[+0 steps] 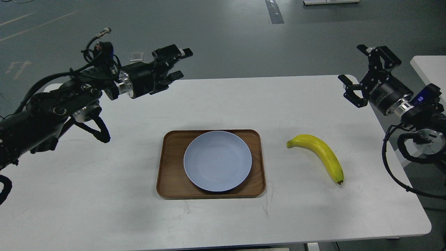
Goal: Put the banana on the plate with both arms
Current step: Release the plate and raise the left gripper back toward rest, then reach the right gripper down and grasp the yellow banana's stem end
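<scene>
The pale blue-grey plate (217, 161) lies flat on a brown wooden tray (171, 166) at the table's middle. The yellow banana (320, 153) lies on the white table to the right of the tray, stem end toward the tray, dark tip toward the front. My left gripper (180, 62) is raised over the table's far left, well away from the plate, open and empty. My right gripper (355, 66) is raised at the table's far right edge, behind and right of the banana, open and empty.
The white table (104, 195) has rounded corners; grey floor lies beyond its far edge. A second white surface (430, 66) stands at the right edge, behind my right arm. Black cables hang from both arms.
</scene>
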